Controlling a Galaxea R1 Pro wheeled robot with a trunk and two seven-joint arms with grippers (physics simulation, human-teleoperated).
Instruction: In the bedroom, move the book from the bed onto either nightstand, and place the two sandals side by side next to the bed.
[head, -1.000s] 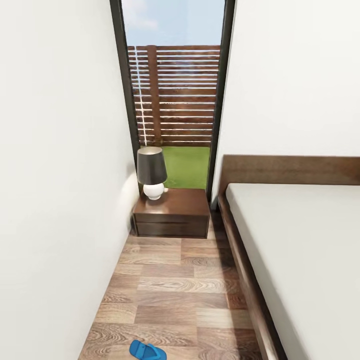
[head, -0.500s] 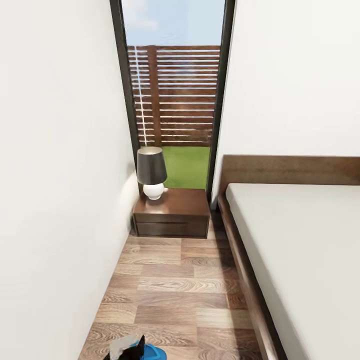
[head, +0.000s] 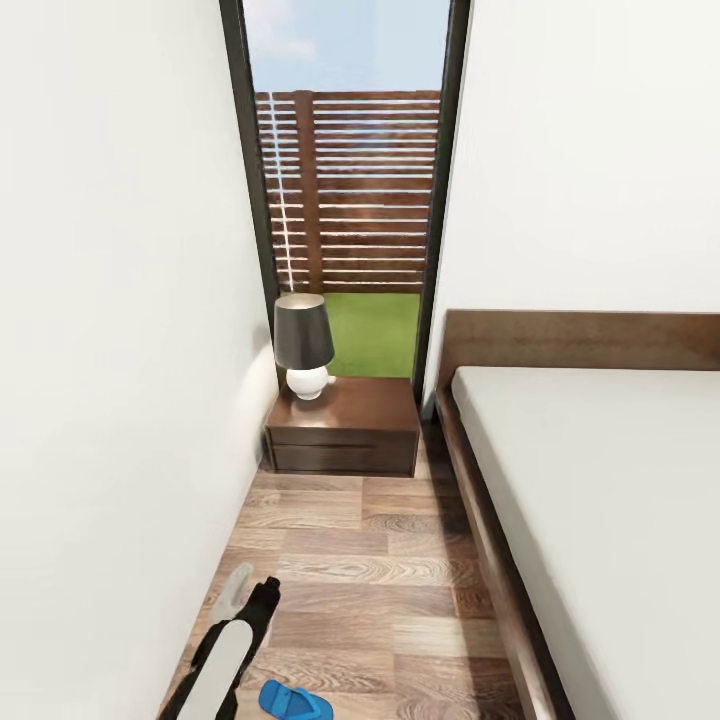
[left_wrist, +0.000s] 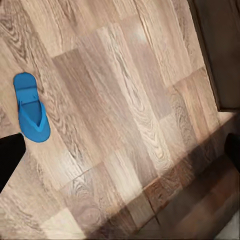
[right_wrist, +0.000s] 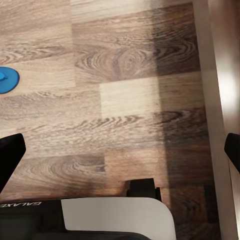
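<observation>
One bright blue sandal (head: 295, 702) lies flat on the wood floor at the bottom of the head view, in the aisle between the white wall and the bed (head: 600, 500). My left gripper (head: 250, 588) hovers over the floor just beyond and left of it, open and holding nothing. In the left wrist view the sandal (left_wrist: 31, 107) lies off to one side of the open left gripper (left_wrist: 120, 155). The right gripper (right_wrist: 120, 155) is open above the floor, with the sandal's edge (right_wrist: 7, 80) at the frame border. The nightstand (head: 345, 425) stands at the aisle's far end. The book is out of view.
A lamp (head: 303, 345) with a dark shade occupies the nightstand's left half. A tall dark-framed window (head: 345, 190) rises behind it. The bed's dark wooden frame (head: 490, 560) bounds the aisle on the right, the white wall (head: 110, 400) on the left. My base (right_wrist: 115, 220) shows under the right wrist.
My left arm has risen from the bottom edge into the head view and reached forward over the floor. It covered the sandal half a second ago; the sandal now shows again.
</observation>
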